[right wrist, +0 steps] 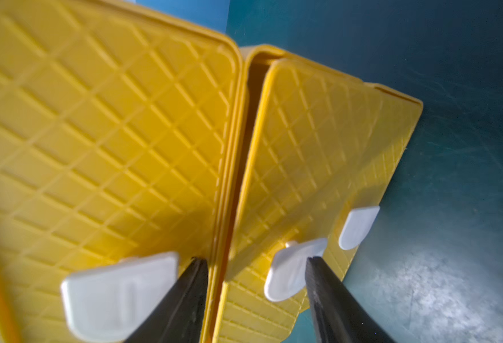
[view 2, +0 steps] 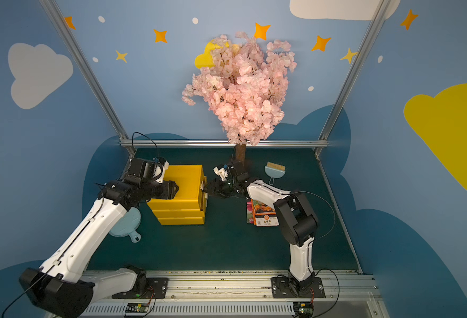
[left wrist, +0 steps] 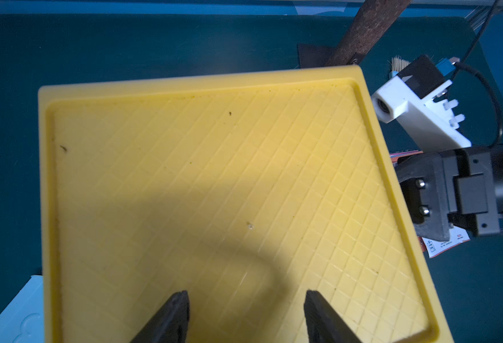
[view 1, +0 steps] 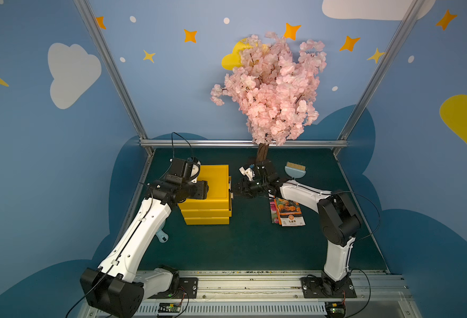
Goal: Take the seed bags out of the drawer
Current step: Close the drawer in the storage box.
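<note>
Several seed bags on mat, near right hand.

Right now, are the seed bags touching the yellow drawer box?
Apart. In both top views bare green mat lies between the seed bags and the yellow drawer box.

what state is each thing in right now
drawer, nearly shut, narrow gap at its front
seed bags, out of the drawer, lying overlapped on the mat
left gripper, open, empty, over the cabinet top
right gripper, open, empty, at the drawer
brush, lying on the mat
</note>
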You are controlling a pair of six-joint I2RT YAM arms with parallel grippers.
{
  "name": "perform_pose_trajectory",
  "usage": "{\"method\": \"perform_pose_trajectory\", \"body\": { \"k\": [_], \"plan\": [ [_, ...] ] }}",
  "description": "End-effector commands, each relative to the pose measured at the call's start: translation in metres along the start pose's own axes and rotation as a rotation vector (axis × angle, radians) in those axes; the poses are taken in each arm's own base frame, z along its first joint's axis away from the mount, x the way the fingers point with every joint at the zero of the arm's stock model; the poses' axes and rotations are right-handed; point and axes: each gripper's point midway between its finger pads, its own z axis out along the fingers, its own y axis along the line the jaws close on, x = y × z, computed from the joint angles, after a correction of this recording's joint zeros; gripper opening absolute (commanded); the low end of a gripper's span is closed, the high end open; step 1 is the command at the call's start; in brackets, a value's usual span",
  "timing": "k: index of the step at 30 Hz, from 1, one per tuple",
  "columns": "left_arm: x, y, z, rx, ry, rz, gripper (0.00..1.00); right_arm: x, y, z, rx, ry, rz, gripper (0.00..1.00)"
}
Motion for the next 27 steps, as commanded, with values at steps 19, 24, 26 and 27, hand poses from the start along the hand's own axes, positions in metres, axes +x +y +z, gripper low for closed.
{"method": "perform_pose_trajectory", "body": {
  "k": [19, 24, 26, 27],
  "plan": [
    [0.047, 0.011, 0.012, -0.032, 0.193, -0.036, 0.66, 0.015, 0.007, -0.035, 0.043, -0.021, -0.025, 0.21],
    [0.046, 0.011, 0.010, -0.033, 0.191, -0.034, 0.66, 0.034, -0.005, -0.019, 0.057, 0.032, -0.004, 0.06],
    [0.045, 0.011, 0.008, -0.035, 0.187, -0.034, 0.66, 0.042, -0.006, -0.010, 0.054, 0.051, -0.005, 0.05],
    [0.044, 0.011, 0.007, -0.036, 0.185, -0.034, 0.66, 0.045, -0.006, -0.006, 0.053, 0.059, -0.006, 0.05]
  ]
}}
